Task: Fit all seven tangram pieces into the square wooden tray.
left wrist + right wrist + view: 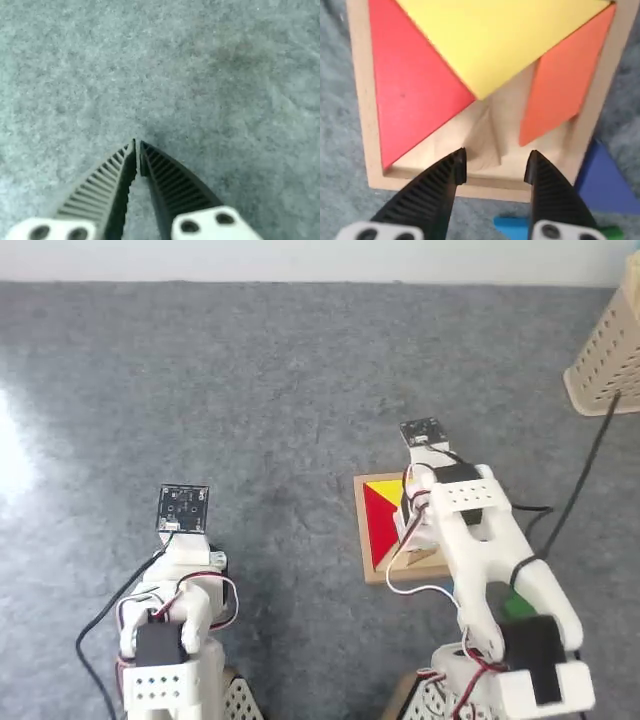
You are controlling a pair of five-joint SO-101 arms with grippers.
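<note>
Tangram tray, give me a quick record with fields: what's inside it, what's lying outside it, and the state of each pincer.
tray: square wooden tray on grey carpet, partly filled
inside: red triangle, yellow triangle, orange piece, small wood-coloured triangle; the rest is bare wood
outside: dark blue piece, light blue piece and green piece, all near the tray's rim
right pincer: open, empty, at the tray's unfilled part
left pincer: shut, empty, over bare carpet
</note>
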